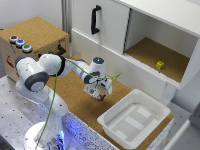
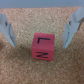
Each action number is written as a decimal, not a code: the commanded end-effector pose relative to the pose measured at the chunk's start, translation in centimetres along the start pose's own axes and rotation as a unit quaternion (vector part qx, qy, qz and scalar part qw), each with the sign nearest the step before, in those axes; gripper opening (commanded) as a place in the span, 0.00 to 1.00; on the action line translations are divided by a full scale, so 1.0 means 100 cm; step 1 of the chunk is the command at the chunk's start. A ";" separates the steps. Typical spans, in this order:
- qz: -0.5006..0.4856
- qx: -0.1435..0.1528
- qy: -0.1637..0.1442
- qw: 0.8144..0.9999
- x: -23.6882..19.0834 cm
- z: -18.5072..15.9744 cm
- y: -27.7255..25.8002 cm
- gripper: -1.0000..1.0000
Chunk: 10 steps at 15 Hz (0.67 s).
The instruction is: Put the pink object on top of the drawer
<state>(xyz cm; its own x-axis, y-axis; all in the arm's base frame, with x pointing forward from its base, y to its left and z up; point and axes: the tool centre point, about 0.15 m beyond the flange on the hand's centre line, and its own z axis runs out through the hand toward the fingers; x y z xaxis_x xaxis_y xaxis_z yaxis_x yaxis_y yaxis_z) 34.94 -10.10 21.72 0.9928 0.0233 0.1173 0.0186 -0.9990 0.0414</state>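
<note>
While my claw (image 2: 40, 31) hangs over the cork surface (image 2: 20, 62), its two fingers (image 2: 7, 30) stand wide apart with nothing gripped between them. Through my wrist camera I see the pink object (image 2: 42, 46), a small cube with black letters on its upper face, lying on the cork between the lines of my fingertips and touching neither of them. In the exterior view my claw (image 1: 101, 93) points down at the cork board (image 1: 75, 92), and the cube itself is hidden beneath my hand there.

Near my claw, toward the exterior view's right, a white tray (image 1: 134, 119) sits on the edge of the cork. Beyond my arm stands a tall white cabinet (image 1: 112, 22) with a vertical black handle (image 1: 95, 19); its open compartment has a cork floor, and a small yellow-green block (image 1: 160, 65) rests on it.

Well apart from my claw, at the exterior view's left, is the drawer (image 1: 35, 37): a tan box with a cork top, a black front handle (image 1: 61, 50), red marks and three coloured round buttons (image 1: 20, 43) near one corner of its top. A green cable (image 1: 55, 95) trails along my arm down to my base.
</note>
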 end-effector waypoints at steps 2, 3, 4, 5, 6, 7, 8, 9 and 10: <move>0.039 -0.046 0.014 0.998 -0.006 0.013 0.003 0.00; 0.043 -0.047 0.015 0.998 -0.008 0.012 0.004 0.00; 0.047 -0.045 0.014 0.998 -0.011 0.012 0.006 0.00; 0.048 -0.044 0.011 0.998 -0.015 0.012 0.006 0.00; 0.047 -0.042 0.008 0.998 -0.019 0.012 0.006 0.00; 0.049 -0.041 0.005 0.998 -0.022 0.014 0.006 0.00; 0.049 -0.037 0.003 0.998 -0.025 0.014 0.005 0.00; 0.049 -0.036 0.003 0.998 -0.027 0.014 0.003 0.00; 0.048 -0.033 0.003 0.998 -0.029 0.014 0.001 0.00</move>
<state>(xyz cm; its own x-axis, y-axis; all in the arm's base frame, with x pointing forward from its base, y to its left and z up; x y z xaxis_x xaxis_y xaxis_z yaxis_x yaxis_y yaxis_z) 34.10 -10.84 20.82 0.9933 -0.0611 0.0979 -0.0652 -0.9971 0.0391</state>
